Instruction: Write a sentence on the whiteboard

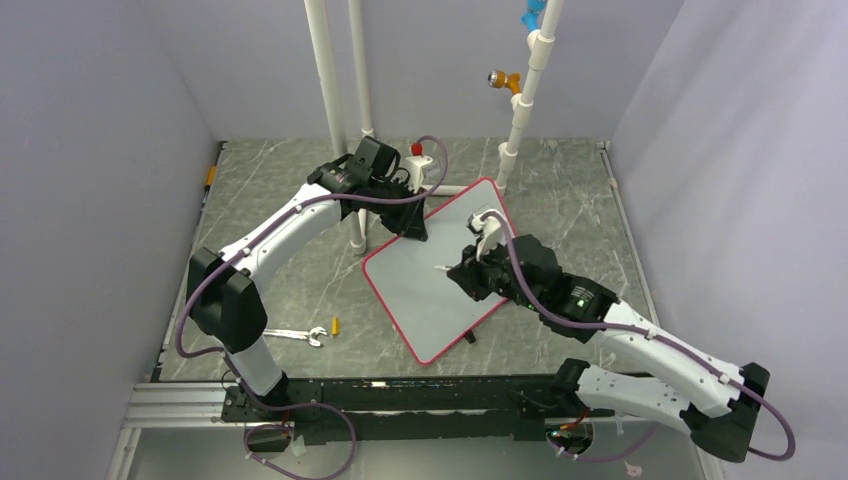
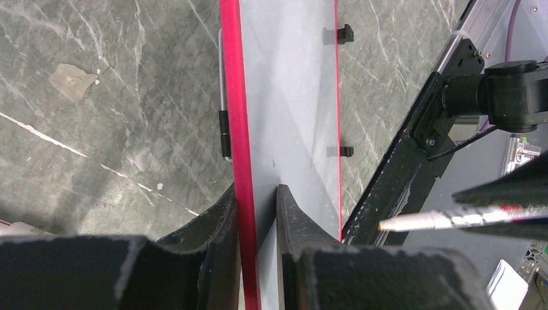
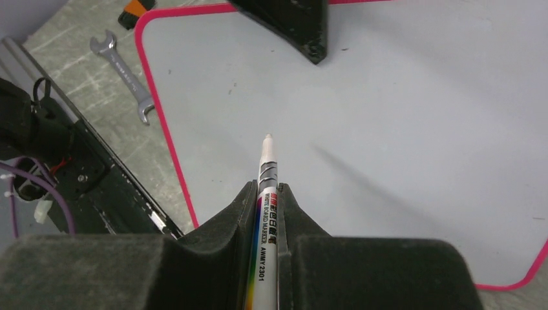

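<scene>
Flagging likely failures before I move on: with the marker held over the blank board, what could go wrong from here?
1. The left gripper pinches the whiteboard only at its red rim, so pen pressure might pivot it or make it slip.
2. The marker sticks out well past the right gripper's fingertips; pressing down could push it back or tilt it.

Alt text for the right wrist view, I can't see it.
The right hand holds an uncapped white marker, tip aimed at the red-rimmed whiteboard, which shows no writing. The left hand clamps its far edge; a wrench lies nearby.
</scene>
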`<action>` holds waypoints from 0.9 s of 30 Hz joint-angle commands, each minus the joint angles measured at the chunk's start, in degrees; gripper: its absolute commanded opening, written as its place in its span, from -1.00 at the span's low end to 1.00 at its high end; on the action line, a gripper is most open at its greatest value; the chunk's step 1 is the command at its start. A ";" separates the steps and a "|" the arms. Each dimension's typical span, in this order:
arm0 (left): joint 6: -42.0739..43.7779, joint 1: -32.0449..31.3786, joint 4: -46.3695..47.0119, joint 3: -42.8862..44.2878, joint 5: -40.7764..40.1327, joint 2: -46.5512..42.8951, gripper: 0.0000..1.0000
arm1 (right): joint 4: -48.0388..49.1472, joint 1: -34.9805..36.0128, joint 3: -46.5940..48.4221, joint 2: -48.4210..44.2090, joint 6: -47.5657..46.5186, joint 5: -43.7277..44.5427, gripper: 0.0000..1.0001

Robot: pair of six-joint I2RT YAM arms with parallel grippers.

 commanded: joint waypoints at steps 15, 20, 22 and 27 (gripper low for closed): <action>1.93 -1.74 1.81 -1.17 -7.71 -0.44 -1.00 | 6.98 13.76 10.83 12.68 -2.81 14.45 -1.00; 1.73 -2.21 2.03 -1.36 -8.65 -0.60 -1.00 | 7.75 14.04 11.91 15.54 -2.58 14.56 -1.00; 1.73 -2.41 1.90 -1.30 -8.85 -0.49 -1.00 | 7.84 14.09 12.26 16.41 -2.42 14.70 -1.00; 1.73 -2.76 1.88 -1.25 -8.97 -0.40 -1.00 | 8.01 14.23 12.87 17.82 -2.29 15.04 -1.00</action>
